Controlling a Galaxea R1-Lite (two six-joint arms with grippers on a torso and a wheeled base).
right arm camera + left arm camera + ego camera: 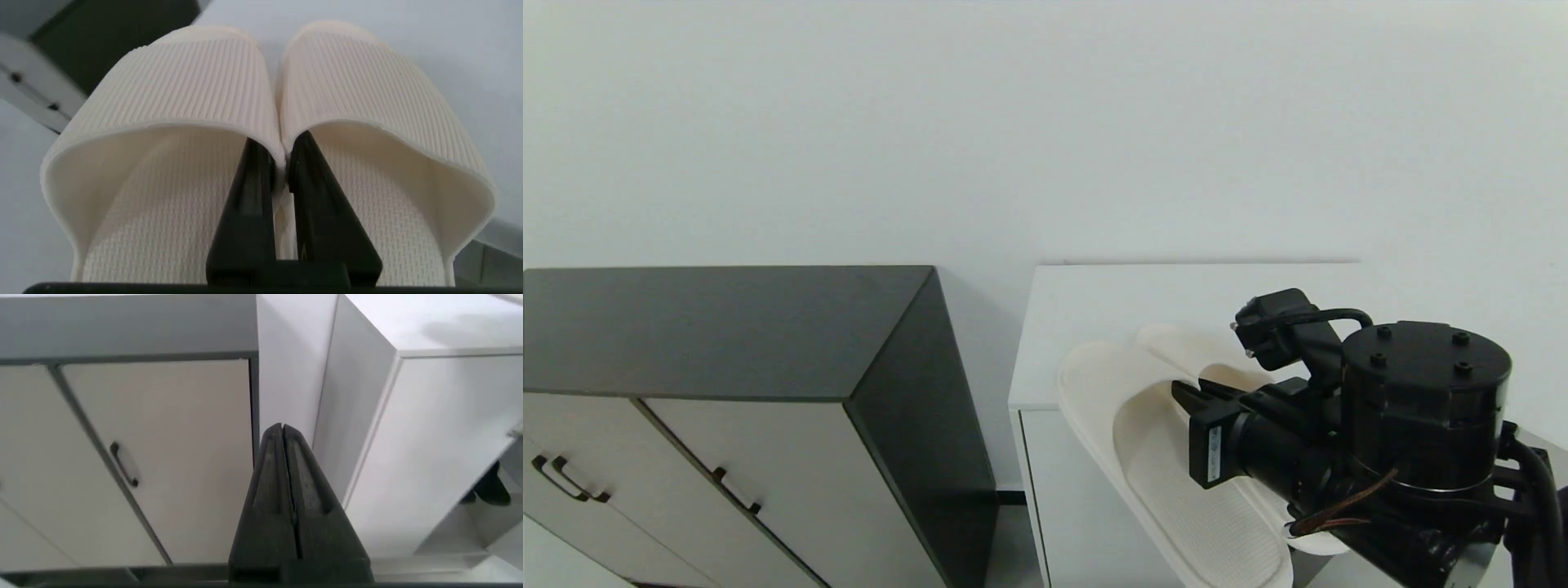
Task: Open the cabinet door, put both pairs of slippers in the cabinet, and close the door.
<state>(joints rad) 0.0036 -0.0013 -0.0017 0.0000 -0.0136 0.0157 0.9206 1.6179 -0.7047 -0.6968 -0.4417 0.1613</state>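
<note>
Pinching the two touching inner walls of the slippers [204, 90] between its fingers, one finger inside each, the right claw [280, 153] sits at the lower middle of the right wrist view. That grip is the first worry. It takes only a thin strip of soft rim, so a quick swing could let one slipper slide free and drop.

In the head view the pair lies at the lower right, toes over the white counter [1176, 294] and heels past its front edge. I cannot tell whether the pair rests on the top or hangs just above it. Those long heels could catch the counter edge on the way out, or the cabinet frame on the way in, and twist out of the pinch.

The left claw [283, 433], at the lower middle of the left wrist view, is pressed together and carries nothing. It faces the door [180, 457] but stays apart from the dark handle [124, 464] at that view's left. The door is still shut, so bringing the slippers over now would knock them against the panel. The left claw would also have to spread before it could take the handle, or it would only push against it.

The dark-topped cabinet [727, 327] stands at the left of the head view, beside the counter with a gap between them.
</note>
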